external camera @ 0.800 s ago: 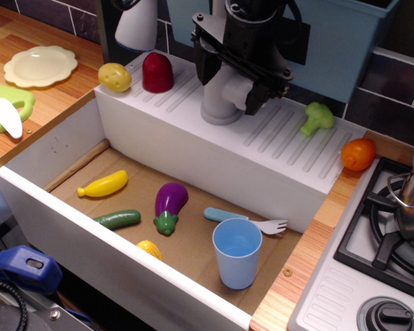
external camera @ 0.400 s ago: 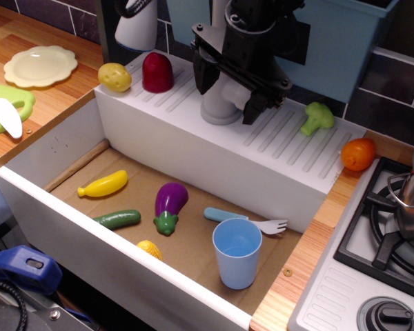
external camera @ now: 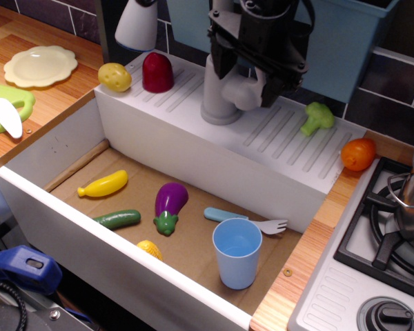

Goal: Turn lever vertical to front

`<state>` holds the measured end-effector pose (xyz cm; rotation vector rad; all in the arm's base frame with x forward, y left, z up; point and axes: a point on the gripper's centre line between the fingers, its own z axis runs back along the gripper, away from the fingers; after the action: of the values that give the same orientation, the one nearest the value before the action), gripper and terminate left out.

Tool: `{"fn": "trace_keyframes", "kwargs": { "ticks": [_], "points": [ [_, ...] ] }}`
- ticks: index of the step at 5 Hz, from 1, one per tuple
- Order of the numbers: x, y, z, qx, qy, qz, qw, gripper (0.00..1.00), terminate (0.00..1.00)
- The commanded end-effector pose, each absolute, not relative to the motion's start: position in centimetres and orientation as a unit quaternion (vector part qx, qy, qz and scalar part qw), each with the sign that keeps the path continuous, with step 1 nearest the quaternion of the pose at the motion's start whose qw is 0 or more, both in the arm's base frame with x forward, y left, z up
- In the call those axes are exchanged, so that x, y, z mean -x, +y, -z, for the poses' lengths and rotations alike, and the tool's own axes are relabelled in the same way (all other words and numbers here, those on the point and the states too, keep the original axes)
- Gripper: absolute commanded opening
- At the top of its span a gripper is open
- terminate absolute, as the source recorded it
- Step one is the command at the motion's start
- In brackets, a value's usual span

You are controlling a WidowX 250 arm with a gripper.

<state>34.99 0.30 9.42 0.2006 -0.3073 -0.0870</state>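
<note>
The light-grey lever (external camera: pixel 243 93) is a stubby rounded handle sticking out of the grey tap column (external camera: pixel 216 86) toward the front right. It shows in full below the gripper. My black gripper (external camera: pixel 250 77) hangs just above and behind the lever with its jaws spread, one finger near the column and one to the lever's right. It holds nothing. The white cone-shaped spout head (external camera: pixel 136 24) is at the upper left.
On the white sink ledge (external camera: pixel 276 148) are a potato (external camera: pixel 114 76), a red vegetable (external camera: pixel 157 72) and broccoli, with an orange fruit (external camera: pixel 358 154) on the wooden counter beside it. The sink holds a blue cup (external camera: pixel 237 252), an eggplant (external camera: pixel 170 204), a banana and a fork. A stove is at the right.
The gripper has risen and shifted right, off the lever. The lever, partly covered before, now shows fully and points forward.
</note>
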Motion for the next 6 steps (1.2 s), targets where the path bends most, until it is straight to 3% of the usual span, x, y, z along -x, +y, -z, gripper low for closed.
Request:
{"fn": "trace_keyframes", "kwargs": {
  "ticks": [1,2,3,6],
  "points": [
    [-37.3,-0.2,-11.7,-0.079,-0.195,0.044,0.977,1.0,0.0],
    [-38.1,-0.2,-11.3,-0.073,-0.207,0.045,0.975,1.0,0.0],
    [-38.1,-0.4,-11.2,-0.068,-0.2,0.04,0.977,0.0,0.0],
    [-33.5,-0.6,-9.0,-0.072,-0.169,0.012,0.983,0.0,0.0]
  ]
}}
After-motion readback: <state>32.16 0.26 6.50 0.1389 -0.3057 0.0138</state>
